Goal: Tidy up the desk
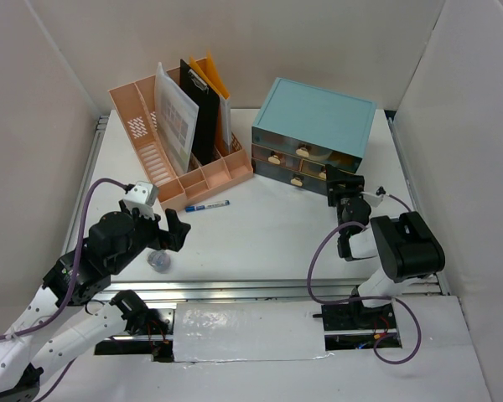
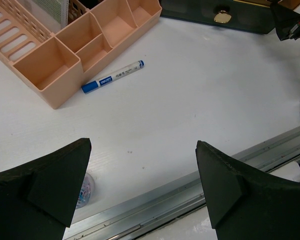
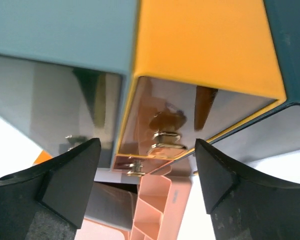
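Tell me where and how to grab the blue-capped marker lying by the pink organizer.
Grip the marker on its white barrel, near the middle, coming straight down and closing across its width. It lies flat on the desk, so only its sides are free, and the blue cap end sits close to the pink organizer.

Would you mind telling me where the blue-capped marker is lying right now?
The marker lies flat on the desk, left of centre in the top view, just in front of the pink organizer and beyond the left gripper.
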